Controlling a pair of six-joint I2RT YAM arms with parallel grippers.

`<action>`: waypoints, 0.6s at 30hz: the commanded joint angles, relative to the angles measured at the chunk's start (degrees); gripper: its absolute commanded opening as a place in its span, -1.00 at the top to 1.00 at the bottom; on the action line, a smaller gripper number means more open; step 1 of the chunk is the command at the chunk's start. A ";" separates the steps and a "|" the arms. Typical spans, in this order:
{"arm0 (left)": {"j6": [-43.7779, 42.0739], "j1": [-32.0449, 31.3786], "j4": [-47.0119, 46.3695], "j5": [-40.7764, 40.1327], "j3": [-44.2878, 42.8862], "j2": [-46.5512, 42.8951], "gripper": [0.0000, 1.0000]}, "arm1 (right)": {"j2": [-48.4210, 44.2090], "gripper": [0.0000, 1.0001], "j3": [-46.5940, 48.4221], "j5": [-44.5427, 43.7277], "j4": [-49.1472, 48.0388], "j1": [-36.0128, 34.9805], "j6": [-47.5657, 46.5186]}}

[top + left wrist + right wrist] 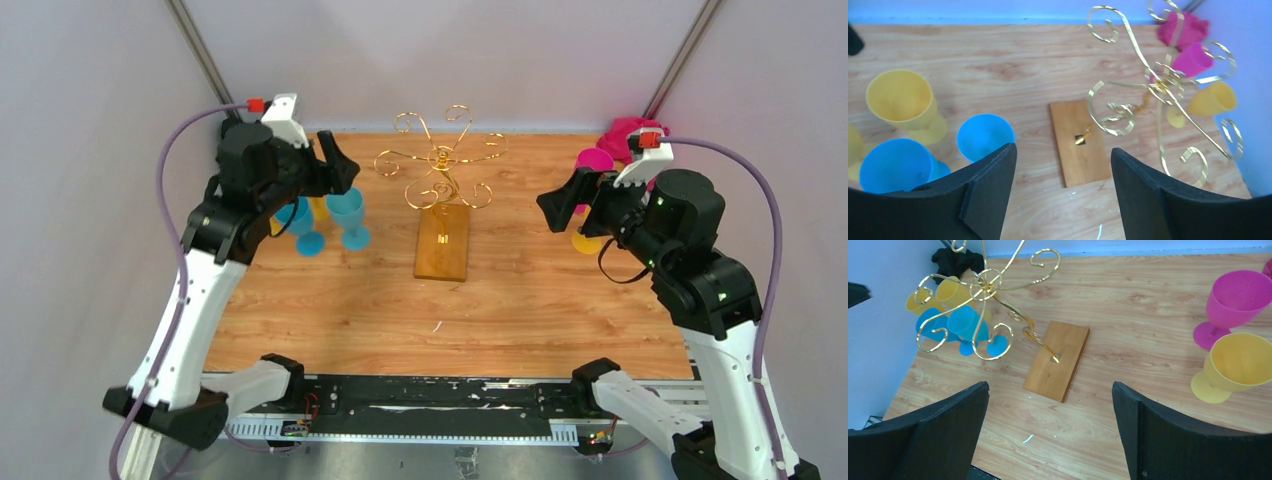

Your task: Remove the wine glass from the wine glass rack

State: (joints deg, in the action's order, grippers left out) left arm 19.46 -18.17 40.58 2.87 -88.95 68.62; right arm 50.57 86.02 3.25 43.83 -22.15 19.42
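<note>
The wine glass rack stands mid-table on its wooden base, and its gold scroll arms carry nothing. Two blue wine glasses and two yellow ones stand upright at the left, just under my left gripper. That gripper is open and holds nothing. A pink wine glass and a yellow one stand at the right beside my right gripper. It is also open wide, with only bare table between its fingers.
A pink cloth-like lump lies in the far right corner. Grey walls close in the wooden table on the left, the right and behind. Small white flecks mark the wood near the front.
</note>
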 commanded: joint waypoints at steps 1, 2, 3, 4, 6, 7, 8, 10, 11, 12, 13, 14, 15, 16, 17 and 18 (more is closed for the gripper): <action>-1.70 0.24 -9.09 9.87 9.82 -10.27 -0.51 | -1.78 -0.98 -3.08 -2.73 -1.07 -0.56 -1.58; -1.46 0.24 -10.18 11.69 12.75 -12.63 -0.51 | -2.37 -0.98 -3.80 -3.02 -1.21 -0.58 -1.74; -1.11 0.29 -11.18 12.87 14.15 -14.78 -0.51 | -2.72 -0.98 -4.70 -3.15 -1.31 -0.54 -1.93; -0.57 0.25 -12.03 13.79 16.37 -17.25 -0.52 | -3.67 -0.99 -5.62 -4.78 -1.51 -0.55 -2.04; 0.30 0.24 -13.65 15.57 20.54 -22.07 -0.53 | -5.16 -0.99 -7.69 -6.47 -1.93 -0.61 -2.60; 0.45 0.24 -14.00 16.06 22.93 -24.41 -0.55 | -6.10 -0.99 -8.76 -7.36 -2.06 -0.61 -2.70; 0.56 0.24 -14.02 16.37 24.36 -26.60 -0.56 | -7.05 -0.99 -10.04 -8.23 -2.38 -0.55 -2.78; 0.45 0.24 -13.71 16.58 26.97 -30.80 -0.59 | -8.87 -0.99 -12.50 -8.93 -3.42 -0.57 -2.92; 0.41 0.24 -13.24 16.42 27.89 -32.46 -0.60 | -9.65 -0.99 -13.76 -9.02 -3.65 -0.58 -2.98; 0.32 0.24 -12.80 16.38 28.86 -34.48 -0.61 | -10.31 -0.99 -15.16 -9.13 -4.00 -0.64 -2.84; 0.36 0.24 -12.24 16.19 29.38 -35.23 -0.62 | -10.82 -0.99 -16.11 -9.14 -4.16 -0.62 -2.60; 0.47 0.24 -11.70 15.86 29.82 -36.24 -0.62 | -11.22 -0.99 -16.69 -9.14 -4.18 -0.57 -2.48; 0.49 0.24 -11.39 16.00 30.14 -36.96 -0.63 | -11.52 -0.99 -17.43 -9.11 -4.24 -0.61 -2.32; 0.41 0.24 -11.07 16.32 30.39 -37.62 -0.63 | -11.88 -0.99 -18.32 -8.98 -4.28 -0.59 -2.09; 0.47 0.24 -10.81 16.27 30.52 -37.97 -0.63 | -12.16 -0.99 -18.82 -9.01 -4.28 -0.56 -2.17; 0.55 0.24 -10.72 16.32 30.72 -38.16 -0.63 | -12.34 -0.99 -19.27 -9.16 -4.29 -0.59 -2.16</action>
State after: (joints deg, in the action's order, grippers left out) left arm 19.97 -18.13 29.67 17.78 -59.42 31.46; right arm 39.00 68.95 -4.19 41.08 -22.15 17.65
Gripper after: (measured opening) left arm 0.812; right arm 0.994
